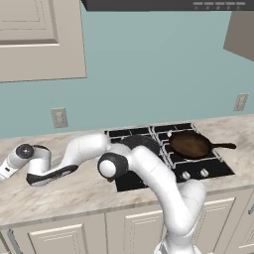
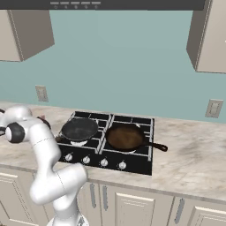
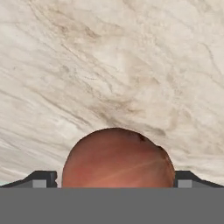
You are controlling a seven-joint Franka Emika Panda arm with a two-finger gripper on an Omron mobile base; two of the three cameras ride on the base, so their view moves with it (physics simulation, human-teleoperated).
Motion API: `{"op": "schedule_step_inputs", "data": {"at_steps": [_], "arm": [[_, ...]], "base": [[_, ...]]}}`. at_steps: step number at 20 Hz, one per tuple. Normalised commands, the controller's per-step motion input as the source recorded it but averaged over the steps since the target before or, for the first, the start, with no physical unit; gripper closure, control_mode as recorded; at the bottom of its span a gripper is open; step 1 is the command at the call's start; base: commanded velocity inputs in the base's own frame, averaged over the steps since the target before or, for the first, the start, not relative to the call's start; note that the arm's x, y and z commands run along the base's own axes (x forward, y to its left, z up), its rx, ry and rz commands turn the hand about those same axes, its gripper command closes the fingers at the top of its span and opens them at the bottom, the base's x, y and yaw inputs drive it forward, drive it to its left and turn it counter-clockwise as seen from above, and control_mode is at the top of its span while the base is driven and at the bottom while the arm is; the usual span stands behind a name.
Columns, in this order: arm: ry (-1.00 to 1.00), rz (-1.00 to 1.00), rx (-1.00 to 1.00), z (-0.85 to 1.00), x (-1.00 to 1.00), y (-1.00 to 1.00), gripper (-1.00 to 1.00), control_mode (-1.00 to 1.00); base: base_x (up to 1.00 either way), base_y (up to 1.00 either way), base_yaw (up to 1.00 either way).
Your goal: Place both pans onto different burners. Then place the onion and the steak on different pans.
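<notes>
Two round frying pans sit on separate burners of the black four-burner cooktop (image 2: pixel 132 164): the black pan (image 2: pixel 80 129) on the left, the reddish-brown pan (image 2: pixel 125 136) on the right, touching neither each other nor any food; both hold nothing. The round orange-brown onion (image 3: pixel 118 159) lies on the beige marbled counter (image 3: pixel 109 65), between the gripper (image 3: pixel 116 179) fingertips (image 3: pixel 40 179), whose jaws stand wide apart on either side of it.
</notes>
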Motion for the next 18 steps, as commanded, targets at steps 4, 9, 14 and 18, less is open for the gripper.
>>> {"op": "schedule_step_inputs", "data": {"at_steps": [4, 9, 14, 18], "arm": [[0.01, -0.01, 0.0, -0.12, 0.22, 0.2, 1.0, -1.0], [0.0, -0.1, 0.01, 0.31, 0.04, -0.38, 1.0, -1.0], [0.01, -0.11, 0.0, 0.9, -0.07, -0.54, 1.0, -1.0], [0.02, -0.15, 0.01, 0.74, -0.04, -0.65, 1.0, -1.0]], "base": [[0.0, 0.0, 0.0], [0.0, 0.0, 0.0], [0.0, 0.0, 0.0], [0.0, 0.0, 0.0]]}}
